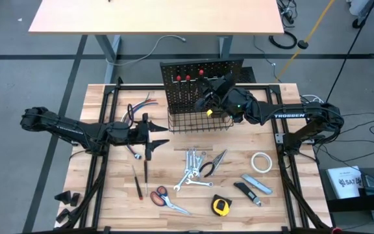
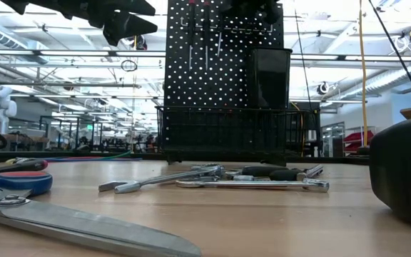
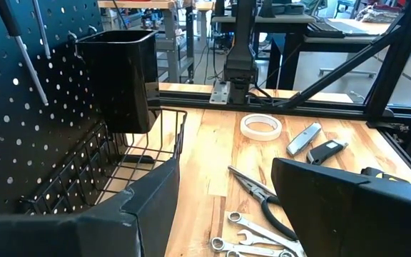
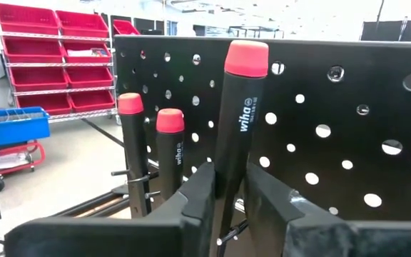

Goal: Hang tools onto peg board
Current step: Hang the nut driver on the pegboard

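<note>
Wooden bench [image 1: 109, 195] under both arms carries a black peg board [image 1: 200, 81] upright at its far edge. At the board's top the right gripper [image 4: 227, 193] holds a black screwdriver with a red cap [image 4: 237, 121], its fingers closed loosely on the handle — the tool stands upright against the holes, beside two shorter red-capped screwdrivers [image 4: 170, 153] already hanging. Below sits a wire basket [image 1: 197, 120] with a black cup [image 3: 120, 78] fixed above it. The left gripper [image 1: 149, 138] hovers in front of the basket's left end, fingers spread wide and holding nothing. On the bench lie wrenches [image 1: 190, 172], pliers [image 1: 213, 164], orange scissors [image 1: 167, 198], a yellow tape measure [image 1: 221, 206], a utility knife [image 1: 257, 185] and a white tape roll [image 1: 261, 162].
</note>
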